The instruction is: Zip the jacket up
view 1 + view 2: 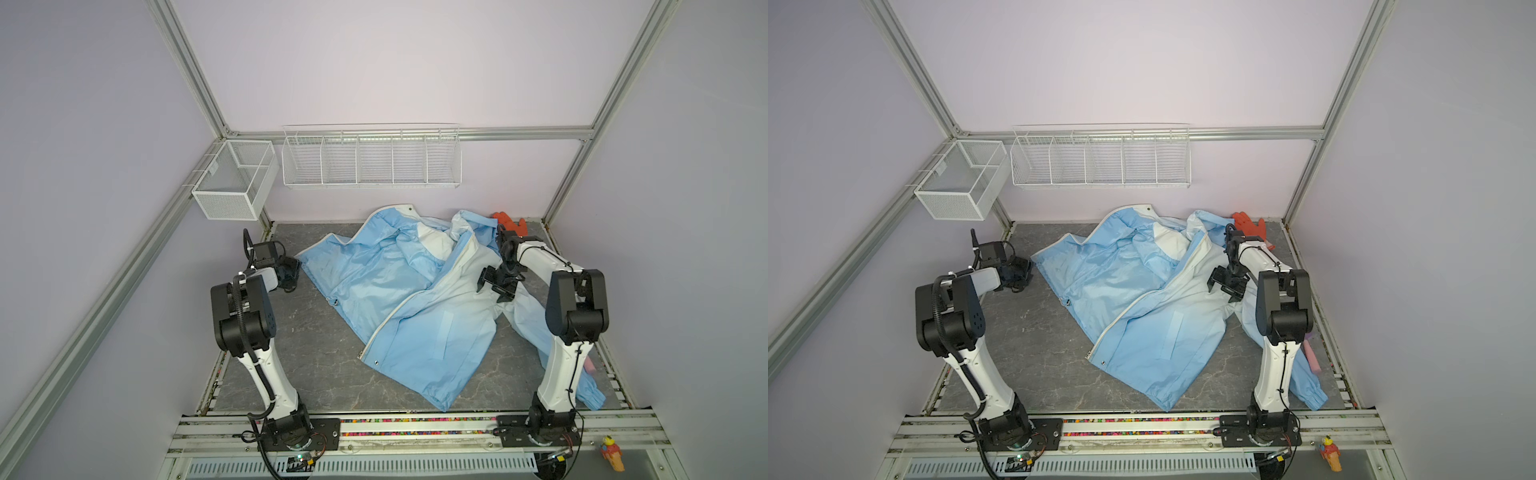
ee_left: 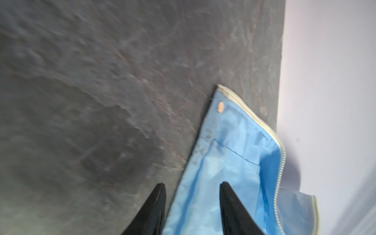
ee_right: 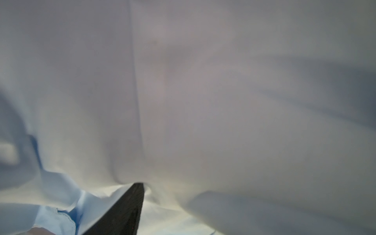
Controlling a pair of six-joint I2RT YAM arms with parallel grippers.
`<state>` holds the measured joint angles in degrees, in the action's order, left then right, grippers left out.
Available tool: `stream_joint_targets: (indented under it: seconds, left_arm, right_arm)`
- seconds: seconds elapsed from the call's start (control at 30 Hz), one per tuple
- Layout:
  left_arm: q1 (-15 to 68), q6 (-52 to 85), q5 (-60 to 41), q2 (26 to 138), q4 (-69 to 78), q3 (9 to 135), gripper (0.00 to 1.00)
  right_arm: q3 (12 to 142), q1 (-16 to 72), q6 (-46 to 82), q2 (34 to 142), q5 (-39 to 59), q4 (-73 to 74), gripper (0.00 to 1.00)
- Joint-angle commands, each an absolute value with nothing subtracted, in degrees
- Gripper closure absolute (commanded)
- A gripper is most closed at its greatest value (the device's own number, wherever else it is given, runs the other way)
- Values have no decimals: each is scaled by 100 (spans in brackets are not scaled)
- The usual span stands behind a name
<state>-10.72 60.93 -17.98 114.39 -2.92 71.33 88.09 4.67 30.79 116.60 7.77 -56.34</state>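
**Jacket open and spread, both tools at its edges**

The jacket (image 1: pixel 415 299) lies unzipped across the middle and right of the tabletop (image 1: pixel 316 374). Its far edge is bunched against the back wall (image 1: pixel 374 83). One sleeve (image 1: pixel 1304 374) trails past my right arm's base to the front right corner.

The only open room I have is the bare front-left area between my left arm and the hem. The right side is crowded with cloth, and an orange glove (image 1: pixel 1250 224) sits in the far right corner just behind the jacket.

My left tool (image 2: pixel 192 184) is part open at the jacket's left edge. One finger is over bare stone and the other over blue cloth, so the hem line runs between them. Beyond it the corner ends in a round metal snap (image 2: pixel 220 106) and the white zipper (image 2: pixel 282 154), close to the wall.

My right tool (image 1: pixel 496 286) stands wide on the whitish panel right of the zipper. Its wrist view shows only one finger (image 3: pixel 134 199), pressed into puckered cloth, and I cannot tell whether any cloth is caught.

The fabric is thin, glossy and creased, light blue fading to near white. The tabletop is dark grey, veined like slate and matte.
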Motion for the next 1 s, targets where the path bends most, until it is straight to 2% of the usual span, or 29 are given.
stream_joint_targets:
  seconds: [0.0, 0.23, 0.37, 0.57, 0.8, 0.97]
  left_arm:
    - [-552, 6567, -1860, 10937, 396, 7053, 54]
    - [222, 7846, -1894, 11331, 1314, 7470, 53]
    - [508, 8051, -1748, 11650, 1235, 7935, 53]
    - [598, 8139, -1672, 11868, 1028, 8154, 53]
    - [604, 8095, -1271, 11506, 433, 7816, 53]
    - [608, 8218, -1428, 11755, 563, 7962, 53]
  right_arm:
    - [8729, 536, 2997, 11191, 861, -5756, 24]
    - [8798, 813, 2909, 10774, 801, -5948, 24]
    - [8808, 937, 2916, 10607, 817, -6026, 24]
    - [8815, 967, 2905, 10343, 805, -6071, 24]
    - [8711, 958, 2897, 10240, 809, -6067, 23]
    - [8640, 958, 2944, 10187, 853, -6012, 23]
